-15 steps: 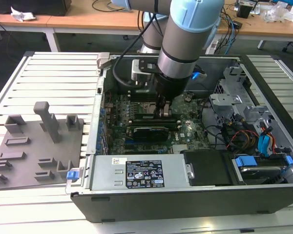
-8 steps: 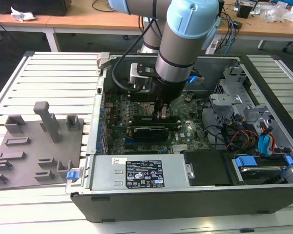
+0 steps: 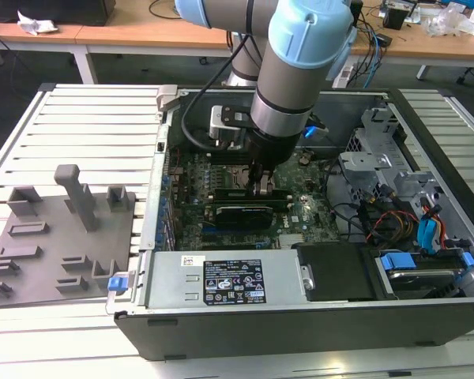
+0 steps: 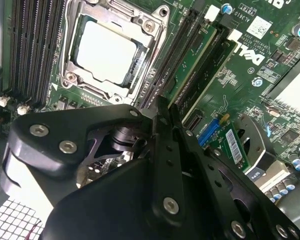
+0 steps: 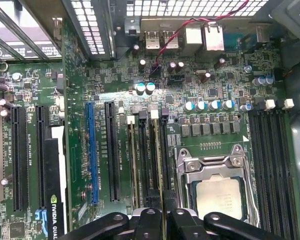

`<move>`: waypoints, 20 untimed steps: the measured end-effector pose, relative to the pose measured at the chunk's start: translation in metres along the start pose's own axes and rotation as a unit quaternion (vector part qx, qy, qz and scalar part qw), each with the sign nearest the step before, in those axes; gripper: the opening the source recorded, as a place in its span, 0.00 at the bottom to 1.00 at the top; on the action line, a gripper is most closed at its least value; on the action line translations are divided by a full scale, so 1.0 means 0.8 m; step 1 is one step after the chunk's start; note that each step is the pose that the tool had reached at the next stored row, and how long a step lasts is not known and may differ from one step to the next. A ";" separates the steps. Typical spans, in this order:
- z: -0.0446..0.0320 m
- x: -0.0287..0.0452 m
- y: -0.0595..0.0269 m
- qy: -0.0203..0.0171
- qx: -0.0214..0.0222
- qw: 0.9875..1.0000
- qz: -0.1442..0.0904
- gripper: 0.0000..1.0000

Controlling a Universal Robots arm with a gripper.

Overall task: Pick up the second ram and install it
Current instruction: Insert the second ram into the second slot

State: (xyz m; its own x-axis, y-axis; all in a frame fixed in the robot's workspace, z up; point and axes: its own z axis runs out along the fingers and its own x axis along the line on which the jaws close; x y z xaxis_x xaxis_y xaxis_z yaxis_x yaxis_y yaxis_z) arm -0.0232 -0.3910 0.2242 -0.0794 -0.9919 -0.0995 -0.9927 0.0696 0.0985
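Green second ram (image 4: 197, 62) stands in its motherboard (image 3: 300, 217) slot inside the computer case (image 3: 300, 316); gripper (image 5: 160, 212) fingers pinch it.

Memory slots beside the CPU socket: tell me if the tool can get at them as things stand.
Likely yes. The tool hangs right over the memory slots beside the CPU socket, the case lies open, and nothing shows between them.
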 end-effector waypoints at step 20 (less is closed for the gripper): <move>0.0032 -0.0002 0.000 0.001 -0.001 1.000 -0.007 0.14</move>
State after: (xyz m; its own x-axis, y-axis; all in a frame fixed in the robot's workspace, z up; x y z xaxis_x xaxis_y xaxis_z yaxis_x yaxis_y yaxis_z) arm -0.0232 -0.3906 0.2217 -0.0646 -0.9930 -0.0992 -0.9936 0.0548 0.0987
